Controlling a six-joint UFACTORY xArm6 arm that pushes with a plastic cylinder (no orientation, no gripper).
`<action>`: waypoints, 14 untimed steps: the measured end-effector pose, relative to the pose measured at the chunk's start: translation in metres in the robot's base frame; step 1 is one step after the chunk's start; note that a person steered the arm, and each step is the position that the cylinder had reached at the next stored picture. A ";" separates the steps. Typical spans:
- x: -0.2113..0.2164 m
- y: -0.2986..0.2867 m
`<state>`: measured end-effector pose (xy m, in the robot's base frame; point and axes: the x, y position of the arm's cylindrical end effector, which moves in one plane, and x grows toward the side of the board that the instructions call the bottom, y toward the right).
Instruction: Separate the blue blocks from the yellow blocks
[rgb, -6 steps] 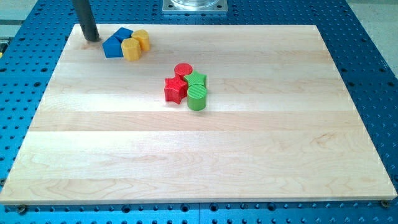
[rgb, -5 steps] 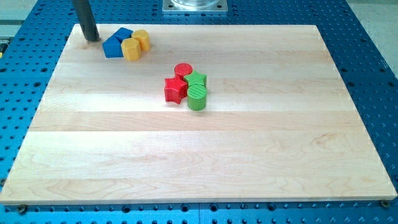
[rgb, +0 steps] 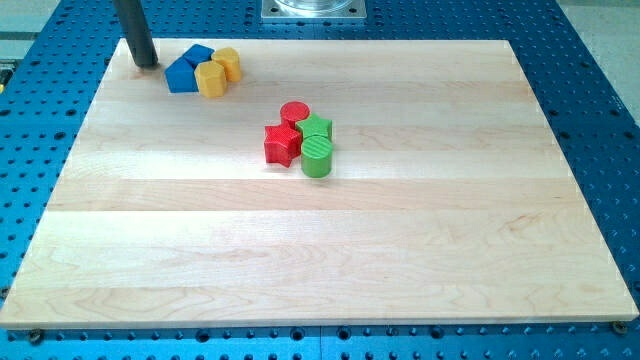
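Note:
Two blue blocks and two yellow blocks sit bunched together at the view's top left. A blue triangular block touches a second blue block behind it. A yellow hexagonal block and a second yellow block lie against their right sides. My tip stands on the board just left of the blue blocks, a small gap apart.
A red round block, a red star block, a green star block and a green cylinder cluster near the board's middle. The wooden board lies on a blue perforated table. A metal mount is at the top.

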<state>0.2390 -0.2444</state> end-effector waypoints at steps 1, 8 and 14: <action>-0.015 0.029; -0.047 0.070; -0.046 0.127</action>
<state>0.1926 -0.1174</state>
